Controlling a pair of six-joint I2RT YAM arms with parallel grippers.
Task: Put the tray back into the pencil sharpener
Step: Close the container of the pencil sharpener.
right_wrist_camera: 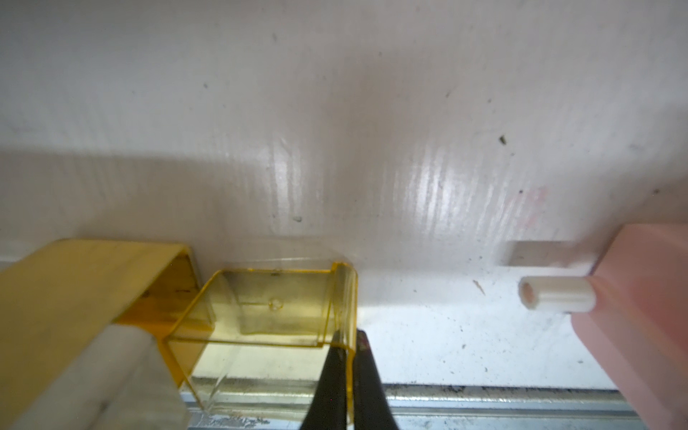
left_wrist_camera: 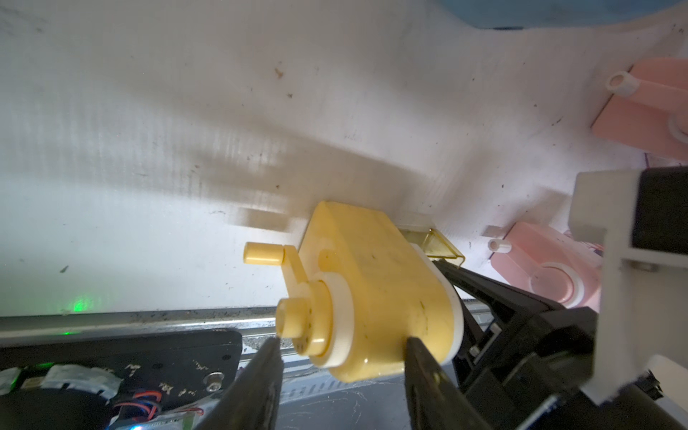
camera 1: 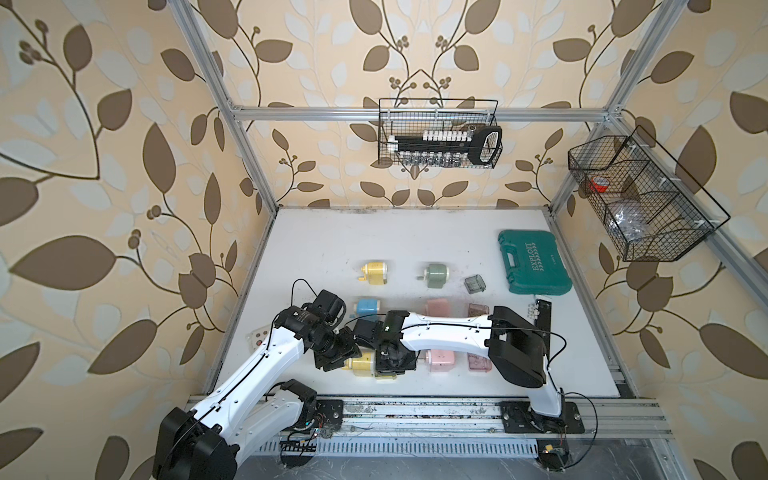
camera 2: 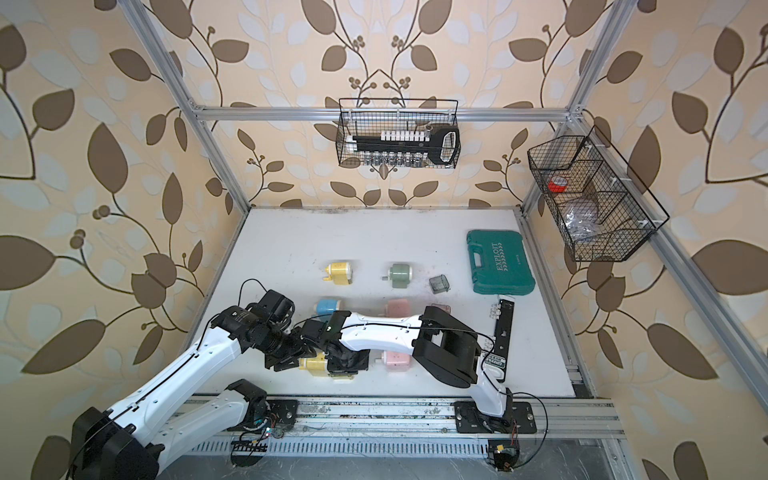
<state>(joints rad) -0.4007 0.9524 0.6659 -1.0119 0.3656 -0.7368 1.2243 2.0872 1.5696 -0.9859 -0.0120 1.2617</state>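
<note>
Leaf-patterned walls (camera 1: pixel 104 166) enclose the white bench (camera 1: pixel 374 249), near whose front edge the left gripper (left_wrist_camera: pixel 341 340) clamps the yellow pencil sharpener (left_wrist_camera: pixel 372 275); the right gripper (right_wrist_camera: pixel 348 344) pinches the clear yellow tray (right_wrist_camera: pixel 268 309) by its lip, its far end at the sharpener's open slot

Both arms share one build: glossy white shells on the long links and matte black housings at the joints. The left arm (camera 1: pixel 253 370) has small dark screws dotted down its white shell. The right arm (camera 1: pixel 440 332) shows a small green light (camera 1: pixel 387 328) near its wrist. Thin black cables (camera 1: pixel 564 345) run along both, clipped to the shells and looping free at the joints. Each stands on a black base plate (camera 1: pixel 540 415) with silver screws and coloured wires.
</note>
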